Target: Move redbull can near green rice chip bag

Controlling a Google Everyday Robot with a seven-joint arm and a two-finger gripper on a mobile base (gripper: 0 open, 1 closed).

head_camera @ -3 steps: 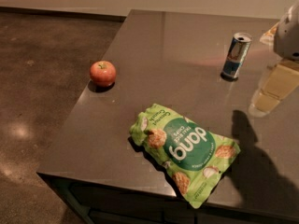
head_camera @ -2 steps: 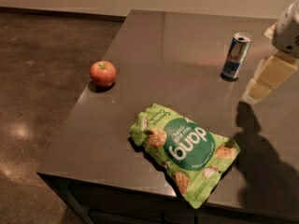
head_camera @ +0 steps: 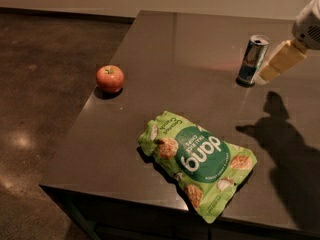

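Note:
The redbull can [head_camera: 252,59], slim, blue and silver with a shiny top, stands upright on the dark table [head_camera: 190,39] at the back right. The green rice chip bag [head_camera: 198,160], light green with a dark circle reading "dang", lies flat near the table's front edge, well in front of and left of the can. My gripper [head_camera: 270,72], cream-coloured under a white wrist, comes in from the upper right. Its tip is just to the right of the can, close beside it, at about the height of the can's top.
A red apple [head_camera: 110,78] sits near the table's left edge. The table's front edge runs just below the bag. The arm's shadow [head_camera: 287,149] falls on the table's right side. Dark floor [head_camera: 45,84] lies to the left.
My gripper has moved back and to the left, from front right of the can to right beside it. The can, bag and apple have not moved.

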